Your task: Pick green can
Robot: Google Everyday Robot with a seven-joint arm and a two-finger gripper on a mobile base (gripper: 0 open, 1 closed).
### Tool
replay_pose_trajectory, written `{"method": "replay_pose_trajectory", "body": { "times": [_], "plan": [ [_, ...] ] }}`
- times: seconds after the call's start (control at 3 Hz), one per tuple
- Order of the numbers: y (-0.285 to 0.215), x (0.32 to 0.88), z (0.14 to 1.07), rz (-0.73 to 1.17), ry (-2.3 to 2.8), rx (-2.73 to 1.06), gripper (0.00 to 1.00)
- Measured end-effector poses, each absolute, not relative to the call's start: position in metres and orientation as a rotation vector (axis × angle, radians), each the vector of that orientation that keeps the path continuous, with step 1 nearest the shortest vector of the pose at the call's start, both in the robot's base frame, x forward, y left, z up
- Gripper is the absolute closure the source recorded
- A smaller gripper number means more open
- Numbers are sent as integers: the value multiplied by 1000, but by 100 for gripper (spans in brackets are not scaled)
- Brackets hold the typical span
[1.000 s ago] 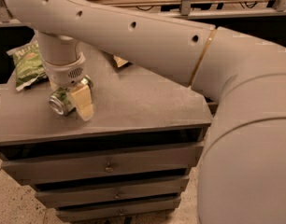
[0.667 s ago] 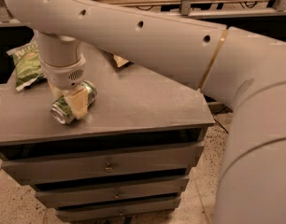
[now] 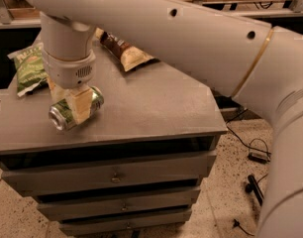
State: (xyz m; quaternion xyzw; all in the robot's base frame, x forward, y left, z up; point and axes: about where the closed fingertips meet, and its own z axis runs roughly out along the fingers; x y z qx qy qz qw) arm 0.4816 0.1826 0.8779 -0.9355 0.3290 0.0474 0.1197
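On the grey worktop (image 3: 156, 103), at its near left part, my claw (image 3: 72, 108) is now closing on the green can (image 3: 61, 117), which was already lying on its side a second ago, so I judge the lift comes next.

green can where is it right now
In the camera view the green can is on its side at the front left of the cabinet top, between the gripper's fingers, with the green chip bag behind it to the left.
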Motion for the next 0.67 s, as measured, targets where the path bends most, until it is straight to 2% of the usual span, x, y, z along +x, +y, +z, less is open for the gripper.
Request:
{"method": "replay_pose_trajectory", "body": {
  "times": [0.33, 0.67],
  "plan": [
    [182, 483, 880, 147, 971, -2724, 68],
    [179, 495, 899, 171, 997, -2664, 92]
  ]
}}
